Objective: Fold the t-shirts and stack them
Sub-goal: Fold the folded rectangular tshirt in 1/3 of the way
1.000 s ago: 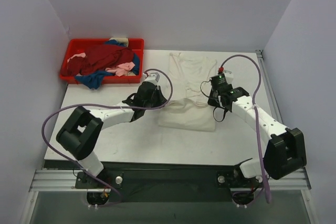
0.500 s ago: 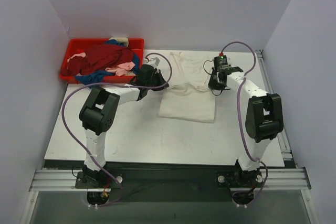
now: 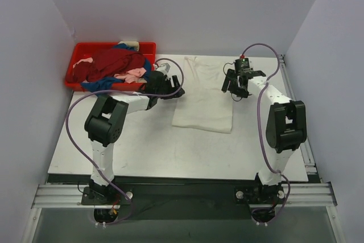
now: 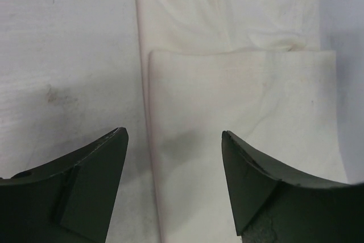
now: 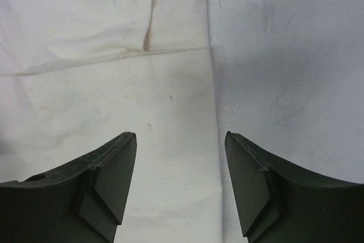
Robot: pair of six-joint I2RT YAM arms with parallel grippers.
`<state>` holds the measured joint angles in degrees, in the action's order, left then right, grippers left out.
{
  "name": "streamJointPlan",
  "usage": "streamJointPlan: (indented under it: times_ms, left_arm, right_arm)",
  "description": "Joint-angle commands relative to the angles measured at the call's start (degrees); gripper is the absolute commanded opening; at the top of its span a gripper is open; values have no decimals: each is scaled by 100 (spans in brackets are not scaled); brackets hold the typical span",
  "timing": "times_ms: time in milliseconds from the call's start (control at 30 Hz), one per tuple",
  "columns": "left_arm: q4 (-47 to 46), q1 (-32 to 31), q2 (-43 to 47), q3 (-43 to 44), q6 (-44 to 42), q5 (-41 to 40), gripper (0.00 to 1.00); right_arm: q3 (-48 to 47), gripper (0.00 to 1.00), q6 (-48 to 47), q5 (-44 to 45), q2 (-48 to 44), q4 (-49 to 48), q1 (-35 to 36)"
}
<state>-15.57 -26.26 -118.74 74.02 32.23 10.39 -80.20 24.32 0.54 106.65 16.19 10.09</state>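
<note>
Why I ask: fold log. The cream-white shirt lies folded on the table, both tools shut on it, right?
No: the left tool and right tool are open, as the wrist views show. The cream-white shirt does lie folded on the table.

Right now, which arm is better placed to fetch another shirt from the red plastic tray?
Probably the left: its open left hand sits beside the red plastic tray holding the dark red cloth t-shirt, while the right hand is across the cream-white cloth t-shirt, farther away.
</note>
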Motion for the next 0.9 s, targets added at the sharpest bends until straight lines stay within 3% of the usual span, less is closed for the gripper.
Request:
streamJointPlan:
  times_ms: [0,267,500,867]
  left_arm:
    - [-227,-45,737,-457,-225,-274,77]
    - [-236,-449,1818,-1864,-454,-845,78]
    - [-122,-687,2547,-2708,-279,-1206,78]
    - [-60,-960,3058,-3244,-147,-1470,77]
  right_arm:
    - [285,64,-41,-210,-592,148,-24]
    - [2163,63,231,-440,-1892,-247,99]
    - [3544,54,565,-537,-3044,-546,301]
    - [4100,45,609,-361,-3063,-792,257]
